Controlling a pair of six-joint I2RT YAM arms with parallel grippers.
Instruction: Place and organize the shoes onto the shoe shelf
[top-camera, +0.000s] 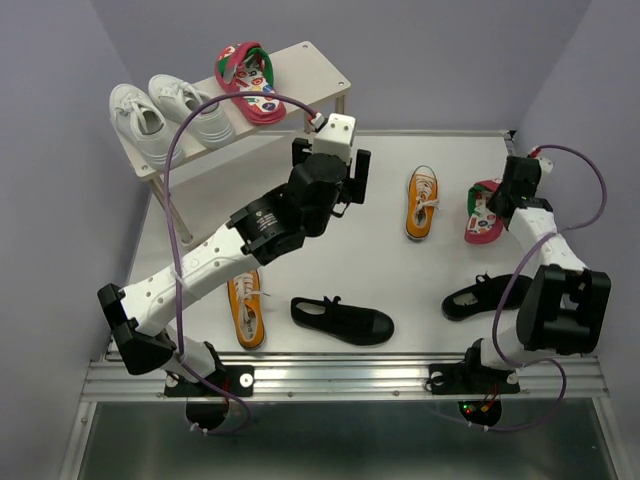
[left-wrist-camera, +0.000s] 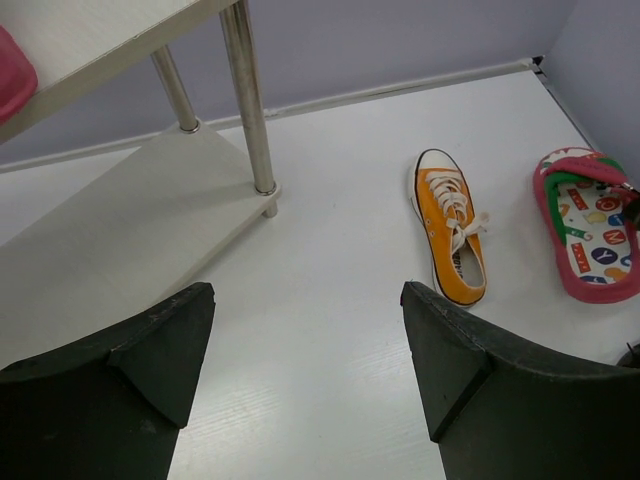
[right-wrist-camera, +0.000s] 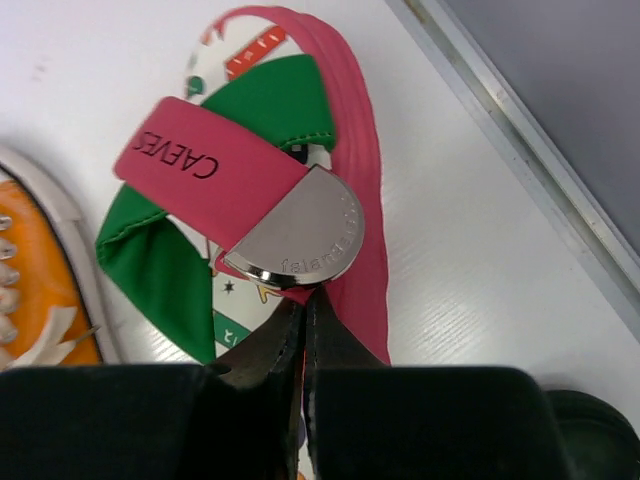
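The shoe shelf (top-camera: 320, 70) stands at the back left. On its top board sit two white sneakers (top-camera: 165, 115) and one red flip-flop (top-camera: 250, 82). My left gripper (top-camera: 332, 160) hangs open and empty over the table in front of the shelf. In the left wrist view its gripper (left-wrist-camera: 308, 300) frames bare table, with the shelf's lower board (left-wrist-camera: 120, 220) to the left. My right gripper (right-wrist-camera: 305, 300) is shut on the second red flip-flop (right-wrist-camera: 355, 200), pinching its strap just under a silver plate (right-wrist-camera: 300, 235). This flip-flop (top-camera: 483, 212) is held above the table at the right.
An orange sneaker (top-camera: 422, 203) lies just left of the held flip-flop; another orange sneaker (top-camera: 246, 310) lies near the left arm's base. Two black strap shoes (top-camera: 342, 320) (top-camera: 487, 296) lie near the front edge. A metal shelf leg (left-wrist-camera: 250, 100) stands close ahead of the left gripper.
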